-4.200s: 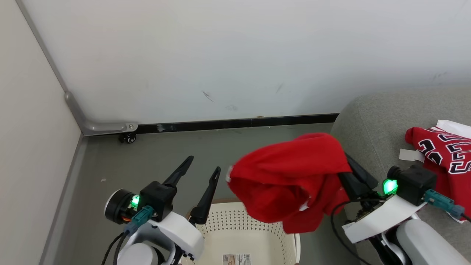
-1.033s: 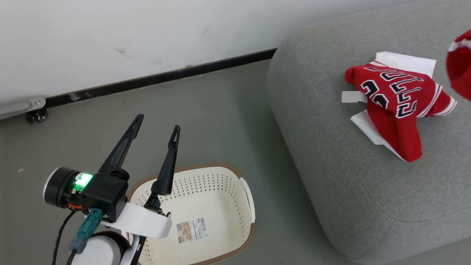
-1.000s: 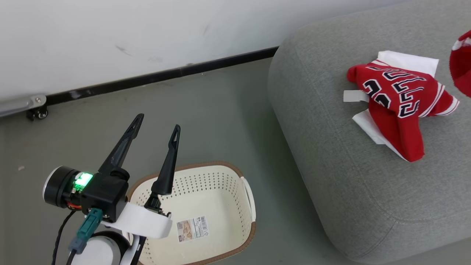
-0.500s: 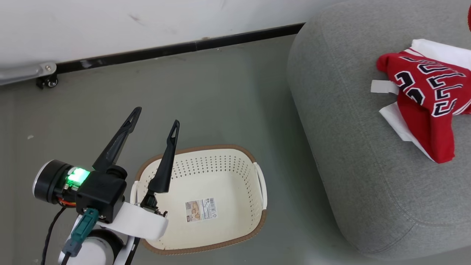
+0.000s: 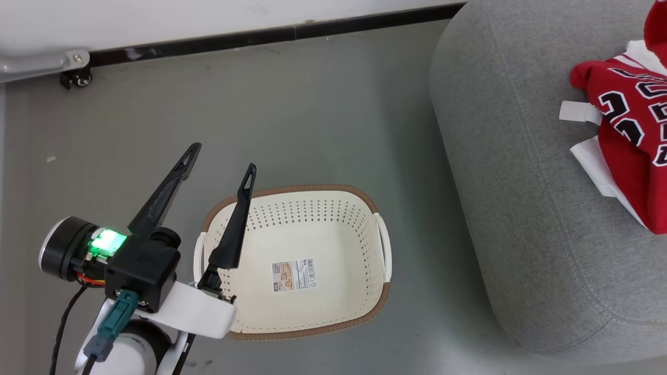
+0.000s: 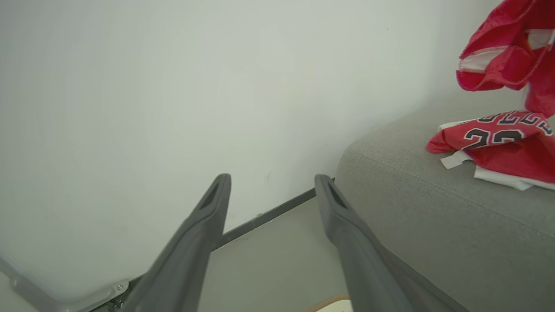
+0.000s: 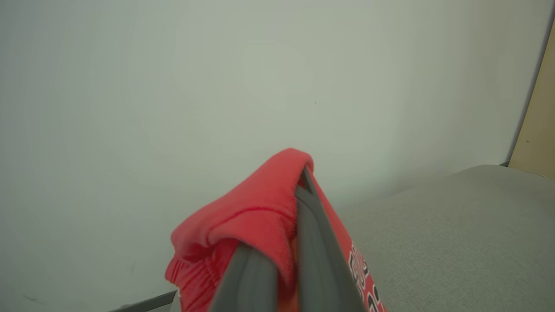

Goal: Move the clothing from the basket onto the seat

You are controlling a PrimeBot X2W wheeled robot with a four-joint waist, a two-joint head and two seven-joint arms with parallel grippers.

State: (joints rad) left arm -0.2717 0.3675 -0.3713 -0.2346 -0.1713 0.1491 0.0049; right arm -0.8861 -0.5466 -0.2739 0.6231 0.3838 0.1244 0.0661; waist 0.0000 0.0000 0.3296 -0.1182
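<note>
- clothing point(image 5: 628, 172): 2 red pieces. the numbered jersey point(image 6: 494, 145) already lies crumpled on the grey sofa point(image 5: 521, 208), far right, on top of a white sheet point(image 5: 589, 156).
- 2nd piece, a plain red garment point(image 7: 256, 216) w/ white trim, is up in the air. it's draped over the right gripper point(image 7: 288, 193), whose fingers are pinched tight on the cloth.
- left wrist view has that garment hanging above the jersey, clear of the cushion.
- laundry basket point(image 5: 292, 188) sits on the floor point(image 5: 312, 104), left of the sofa & apart from it. inside is bare apart from the barcode sticker point(image 5: 293, 274) on the bottom, so nothing more to pull out afaict.
- left gripper point(image 5: 223, 158): fingers spread wide, holding nothing, hovering by the basket's left rim.
- progress, my est.: nearly done. 1 of 2 is placed; the other is out of the basket & over the seat, not yet set down.
- left to do: lower the right arm, let go so the garment lands on the cushion (prob beside or on the jersey), then back the arm off.
- risk: the cloth wraps over a fingertip, so it may cling or snag on release & get dragged back off the sofa.
</note>
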